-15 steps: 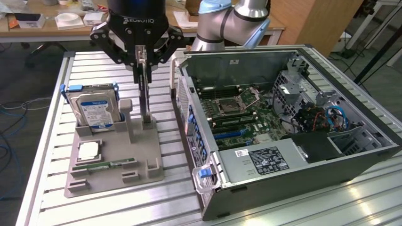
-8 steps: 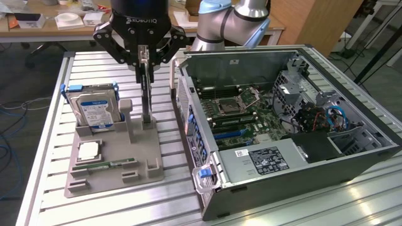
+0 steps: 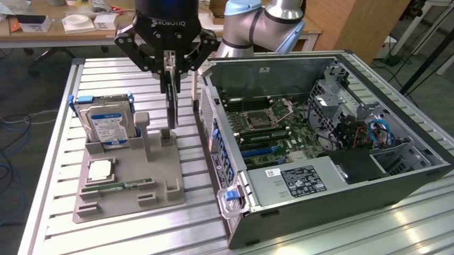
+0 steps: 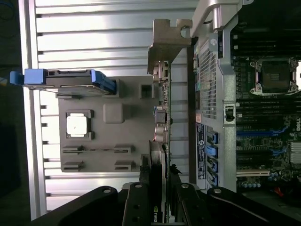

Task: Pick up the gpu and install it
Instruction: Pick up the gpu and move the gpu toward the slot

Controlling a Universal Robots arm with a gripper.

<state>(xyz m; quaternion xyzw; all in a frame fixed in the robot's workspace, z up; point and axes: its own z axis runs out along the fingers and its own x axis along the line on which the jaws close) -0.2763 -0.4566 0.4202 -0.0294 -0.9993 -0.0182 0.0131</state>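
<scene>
Upright gpu (image 3: pixel 172 106) in my tool (image 3: pixel 169 65) over the worktop (image 3: pixel 106 234)

I am pinching the card by its upper edge, and it is hanging on edge above the grey holder (image 3: pixel 163 199), between the hard drive (image 3: pixel 106 125) and the open computer case (image 3: pixel 341 212), with its silver bracket (image 3: pixel 193 87) at one end.

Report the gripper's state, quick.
Gripper: jaws closed on the gpu, held upright and edge-on beside the open computer case.
</scene>
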